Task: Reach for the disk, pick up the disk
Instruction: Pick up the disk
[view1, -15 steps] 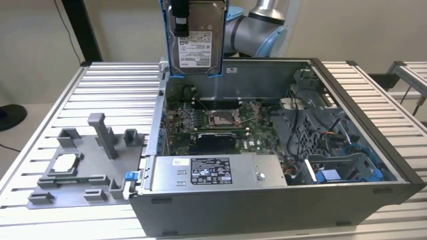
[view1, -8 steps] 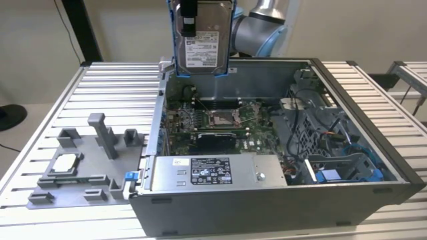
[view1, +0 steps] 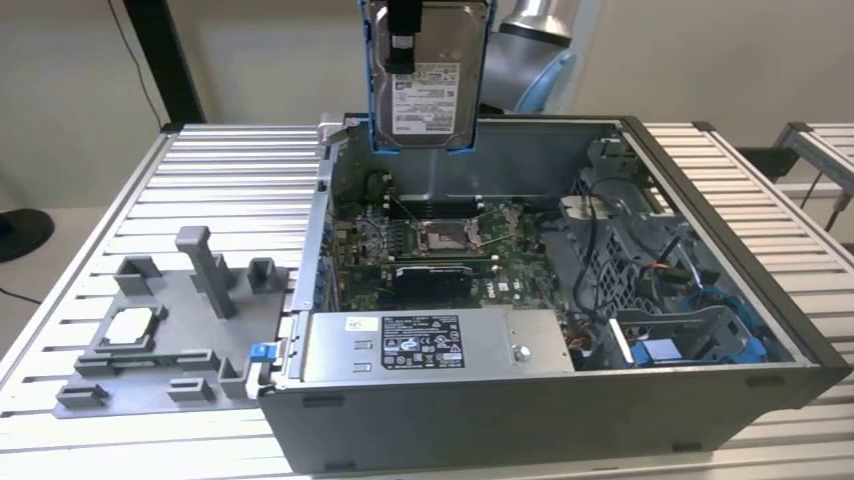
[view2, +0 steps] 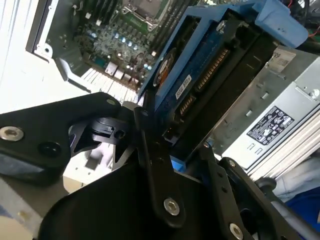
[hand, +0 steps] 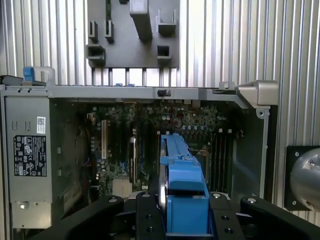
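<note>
Disk (view1: 424, 90) hangs upright in the gripper (view1: 398, 28), high above the open PC case (view1: 721, 400) and apart from it, over the case's far side in the exterior view. Its white label faces that camera, and blue rails run down both long edges. The gripper has it by the upper end, w/ the black fingers clamped on the two flat faces (the second wrist view shows it closest: one finger (view2: 152, 165) pressed against the drive, connector edge and blue rail angling away). In the first wrist view the disk (hand: 182, 170) shows edge-on, blue rail toward the lens, w/ a finger (hand: 147, 217) on either side.

Inside the case, below the disk, are the motherboard (view1: 400, 235) w/ its CPU socket (view1: 443, 236) approx. mid-board, the power supply (view1: 427, 345) along the near wall, and a blue bracket (view1: 661, 352) toward the exterior view's right. The case sits on a slatted metal table (view1: 94, 200). A grey fixture plate (view1: 174, 360) lies on the table just beside the case, at the exterior view's left, w/ a small square silver chip (view1: 131, 325) resting in it.
</note>
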